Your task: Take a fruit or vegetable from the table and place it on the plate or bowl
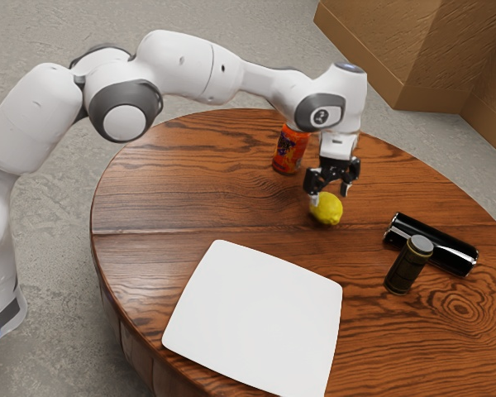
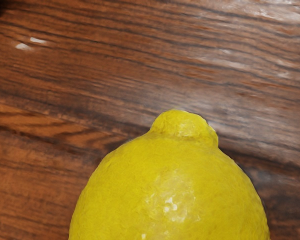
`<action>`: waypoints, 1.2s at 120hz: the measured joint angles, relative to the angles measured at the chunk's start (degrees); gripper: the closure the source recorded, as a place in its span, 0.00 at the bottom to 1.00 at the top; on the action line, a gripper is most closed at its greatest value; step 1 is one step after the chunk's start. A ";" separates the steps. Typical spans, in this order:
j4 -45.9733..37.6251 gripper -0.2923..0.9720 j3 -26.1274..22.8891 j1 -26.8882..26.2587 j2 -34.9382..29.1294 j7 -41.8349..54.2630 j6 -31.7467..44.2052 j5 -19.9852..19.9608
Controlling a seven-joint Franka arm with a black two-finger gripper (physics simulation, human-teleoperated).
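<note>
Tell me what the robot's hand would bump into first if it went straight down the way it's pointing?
Most likely the lemon. The gripper points down right above it, fingers open, and the wrist view has the lemon close under the hand. The table comes only after.

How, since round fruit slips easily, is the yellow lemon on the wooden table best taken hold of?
Grip the yellow oval lemon across its fat middle, coming straight down from above, where the open black two-finger tool hovers. It lies on its side on the round wooden table, and its tapering ends would probably slip free.
</note>
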 joint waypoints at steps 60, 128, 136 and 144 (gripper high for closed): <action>2.22 0.51 -1.38 0.65 2.41 2.45 2.86 -0.21; -17.70 0.53 -3.66 -5.09 -21.72 -3.85 -11.22 -0.14; -18.73 0.52 -3.96 -8.08 -23.87 -5.72 -11.57 1.88; -19.36 0.52 -4.02 -9.13 -24.37 -7.60 -11.44 3.16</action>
